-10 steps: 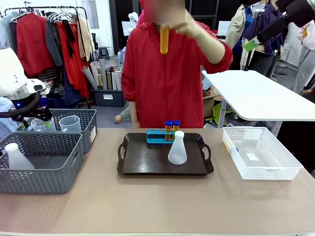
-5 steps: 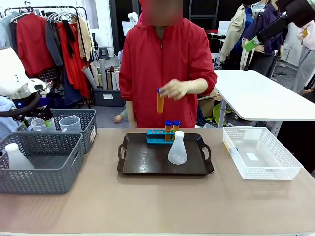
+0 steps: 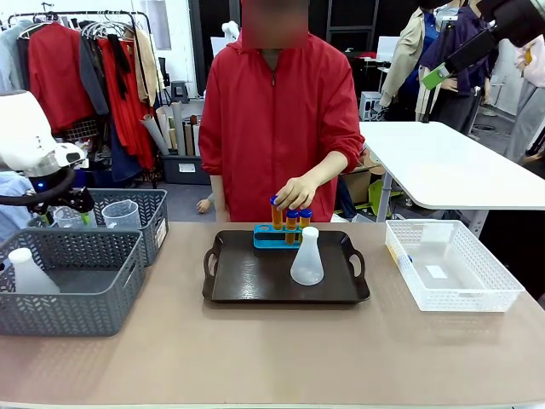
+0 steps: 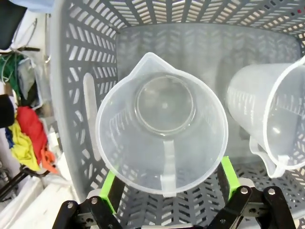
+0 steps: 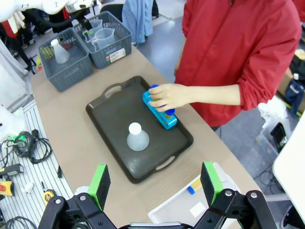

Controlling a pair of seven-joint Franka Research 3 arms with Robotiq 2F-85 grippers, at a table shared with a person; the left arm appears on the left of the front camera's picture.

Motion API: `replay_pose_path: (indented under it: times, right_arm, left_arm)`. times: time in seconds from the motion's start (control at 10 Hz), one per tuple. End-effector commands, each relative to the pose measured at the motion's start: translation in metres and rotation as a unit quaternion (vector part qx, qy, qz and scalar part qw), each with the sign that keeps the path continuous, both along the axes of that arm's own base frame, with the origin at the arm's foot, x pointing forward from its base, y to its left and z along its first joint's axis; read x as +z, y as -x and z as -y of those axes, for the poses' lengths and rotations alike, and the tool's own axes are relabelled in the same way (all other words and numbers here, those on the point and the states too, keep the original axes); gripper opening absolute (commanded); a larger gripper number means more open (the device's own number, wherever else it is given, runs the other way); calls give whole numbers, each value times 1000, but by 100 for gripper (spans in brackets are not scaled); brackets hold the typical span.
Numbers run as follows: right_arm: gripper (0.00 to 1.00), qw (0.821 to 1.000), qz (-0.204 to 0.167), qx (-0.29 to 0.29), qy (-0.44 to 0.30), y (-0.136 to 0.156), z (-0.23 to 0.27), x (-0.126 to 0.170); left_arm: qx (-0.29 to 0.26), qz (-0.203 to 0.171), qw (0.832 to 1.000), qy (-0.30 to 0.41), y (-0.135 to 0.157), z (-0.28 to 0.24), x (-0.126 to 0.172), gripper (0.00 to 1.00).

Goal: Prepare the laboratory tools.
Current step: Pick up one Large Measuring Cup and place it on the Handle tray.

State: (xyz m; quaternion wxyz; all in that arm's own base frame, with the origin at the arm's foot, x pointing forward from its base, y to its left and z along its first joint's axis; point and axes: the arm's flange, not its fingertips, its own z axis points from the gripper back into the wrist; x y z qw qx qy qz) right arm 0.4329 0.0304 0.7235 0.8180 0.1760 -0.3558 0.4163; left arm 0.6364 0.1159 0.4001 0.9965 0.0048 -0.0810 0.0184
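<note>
The person's hand (image 3: 298, 192) holds a blue-capped tube (image 3: 277, 216) of orange liquid at the small blue rack (image 3: 271, 237), beside two other tubes (image 3: 292, 221). The rack stands on a dark tray (image 3: 247, 281) with the white conical flask (image 3: 306, 257). My left gripper (image 3: 66, 217) hangs over the far grey basket (image 3: 153, 213). In the left wrist view it (image 4: 169, 181) is open, its green pads (image 4: 110, 183) either side of a clear handled beaker (image 4: 162, 124). My right gripper (image 5: 155, 183) is open high above the table, holding nothing.
A second beaker (image 4: 276, 114) stands in the same basket. The near grey basket (image 3: 77, 298) holds another white flask (image 3: 30, 273). A white lattice bin (image 3: 451, 264) sits at the table's right. Another white table (image 3: 451, 162) stands behind it.
The person has brought the tube down from head height to the rack. My left gripper has shifted slightly over the far basket.
</note>
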Motion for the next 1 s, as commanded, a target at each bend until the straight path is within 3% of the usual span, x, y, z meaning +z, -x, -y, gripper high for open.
replay_pose_path:
  times: [0.0, 0.4, 0.5, 0.9]
  right_arm:
    - [100, 1000, 2, 6, -5, 0, 1, 1]
    - [100, 1000, 2, 6, -5, 0, 1, 1]
    - [100, 1000, 2, 6, -5, 0, 1, 1]
    - [100, 1000, 2, 6, -5, 0, 1, 1]
  left_arm:
    - [8, -17, 1000, -14, -8, 0, 3, 91]
    - [13, -18, 1000, -14, -3, -4, 6, 13]
    - [14, -19, 1000, -13, -2, -4, 5, 0]
    - [10, -15, 1000, -4, 6, -2, 24, 0]
